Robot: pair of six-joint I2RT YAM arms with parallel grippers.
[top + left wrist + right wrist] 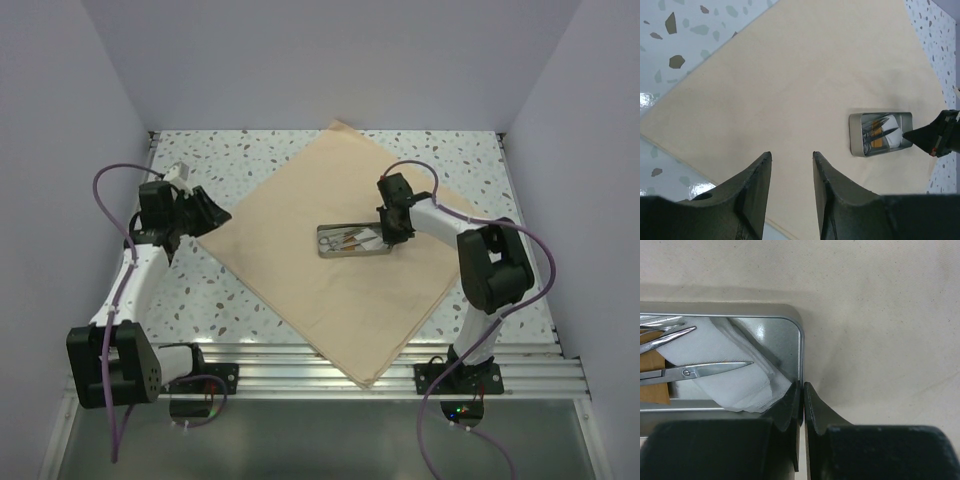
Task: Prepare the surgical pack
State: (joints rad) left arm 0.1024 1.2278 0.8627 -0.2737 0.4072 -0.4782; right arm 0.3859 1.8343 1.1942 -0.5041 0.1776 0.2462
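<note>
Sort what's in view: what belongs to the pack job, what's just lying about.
Job: cloth, tray on it, scissors and gauze in the tray, right gripper shut on the tray's wall, left gripper open by the cloth's corner.
Just there: table, purple cables.

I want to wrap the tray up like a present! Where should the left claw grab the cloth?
Probably its left corner, right beside the open left claw. The cloth lies flat on the table with that corner pointing left, so coming in low from the left lets the claw pinch one thin layer, away from the tray.
</note>
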